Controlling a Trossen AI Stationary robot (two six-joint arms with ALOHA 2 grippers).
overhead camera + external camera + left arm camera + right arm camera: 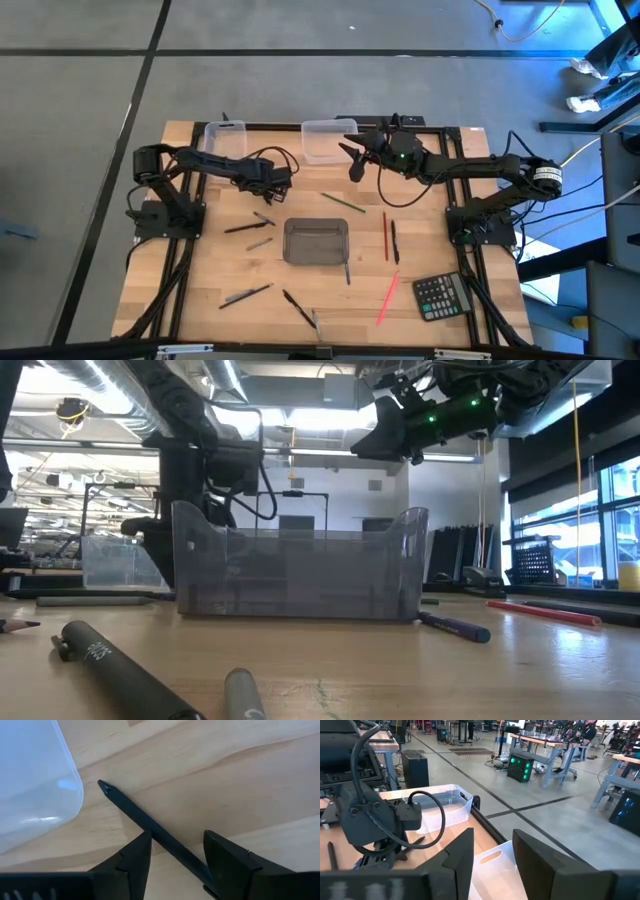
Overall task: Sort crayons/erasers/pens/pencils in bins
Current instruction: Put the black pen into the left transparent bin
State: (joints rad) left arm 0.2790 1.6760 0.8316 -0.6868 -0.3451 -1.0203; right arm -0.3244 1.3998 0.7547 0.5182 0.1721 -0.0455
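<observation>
From above, the left gripper [283, 181] hangs low over the wood between the left clear bin [225, 137] and the smoky grey bin [316, 242], with a black pen [263, 217] just below it and more dark sticks [246, 294] farther toward the near edge. The right gripper [352, 160] is raised over the second clear bin [330, 140], fingers spread; a red pencil [386, 234], a pink stick [387, 298] and a black calculator [441, 296] lie well off on that arm's side of the table [420, 230]. At table level, the grey bin [300, 575] stands in the middle, the right gripper [400, 425] high above it, a bluish pen [455, 626] just beside its wall. Through the left wrist camera, the left gripper [175, 850] stands open astride a thin black pen [150, 827], neither finger [127, 862] pressing it; a clear bin's corner [37, 785] lies close by. Through the right wrist camera, the right gripper [492, 852] gapes open, empty, above a clear bin [495, 865], the other clear bin [445, 810] farther off beside the left arm [370, 820].
</observation>
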